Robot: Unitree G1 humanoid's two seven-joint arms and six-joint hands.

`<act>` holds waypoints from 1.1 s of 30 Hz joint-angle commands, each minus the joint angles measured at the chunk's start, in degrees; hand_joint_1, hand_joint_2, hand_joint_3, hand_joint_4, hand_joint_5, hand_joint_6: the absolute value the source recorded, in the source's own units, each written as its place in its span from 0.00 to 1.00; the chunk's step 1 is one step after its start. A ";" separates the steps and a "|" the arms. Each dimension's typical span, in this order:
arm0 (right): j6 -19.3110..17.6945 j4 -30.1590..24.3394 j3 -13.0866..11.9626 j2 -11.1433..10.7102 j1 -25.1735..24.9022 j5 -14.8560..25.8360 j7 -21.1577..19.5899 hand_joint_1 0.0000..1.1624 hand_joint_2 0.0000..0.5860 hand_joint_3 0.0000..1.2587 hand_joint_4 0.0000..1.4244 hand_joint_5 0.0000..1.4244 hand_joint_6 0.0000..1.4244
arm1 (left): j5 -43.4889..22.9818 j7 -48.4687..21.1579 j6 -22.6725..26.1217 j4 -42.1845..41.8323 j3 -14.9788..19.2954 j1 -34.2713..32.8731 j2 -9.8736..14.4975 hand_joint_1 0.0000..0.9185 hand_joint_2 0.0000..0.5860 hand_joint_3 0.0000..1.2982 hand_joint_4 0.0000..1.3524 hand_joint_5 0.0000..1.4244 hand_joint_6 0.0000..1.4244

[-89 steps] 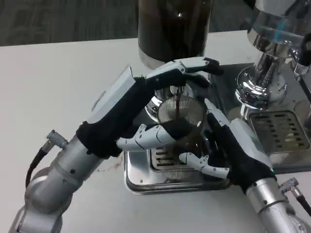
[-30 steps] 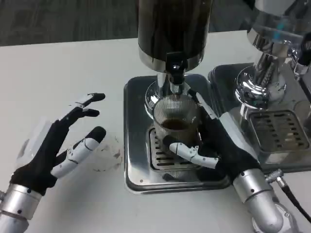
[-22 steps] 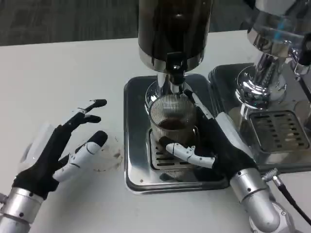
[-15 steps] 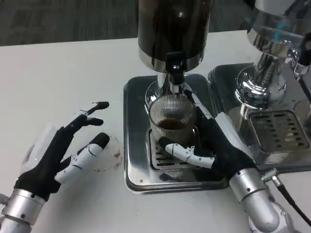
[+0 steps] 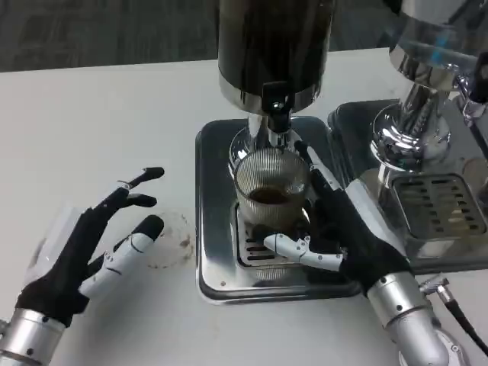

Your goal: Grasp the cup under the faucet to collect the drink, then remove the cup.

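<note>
The left robot hand (image 5: 91,240) is drawn back over the bench (image 5: 91,130), fingers spread, while the ribbed glass cup (image 5: 271,187) under the faucet (image 5: 276,107) stands beside the open right robot hand (image 5: 335,229).

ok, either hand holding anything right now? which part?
Right hand holds nothing yet, open beside the ribbed cup's lower body, under the faucet. Left hand holds nothing, fingers spread over the table.

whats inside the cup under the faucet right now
The ribbed clear cup holds a shallow layer of dark brown drink near its bottom. The right hand is open beside its lower part, so the cup's base on the drip tray is covered.
</note>
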 commanded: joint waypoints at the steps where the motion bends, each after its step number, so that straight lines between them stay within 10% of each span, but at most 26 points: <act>1: 1.08 -0.91 -0.02 -0.03 0.38 -0.01 0.58 0.58 0.29 0.00 0.00 0.00 0.03 | -0.58 0.49 0.17 -0.77 -0.17 0.74 0.16 0.00 0.34 0.18 0.13 0.23 0.17; 33: -4.50 12.55 -0.05 3.91 -5.62 4.67 1.78 0.62 0.25 0.00 0.00 0.00 0.10 | -1.76 0.88 1.01 -3.21 1.00 2.36 -0.18 0.00 0.35 0.20 0.16 0.25 0.17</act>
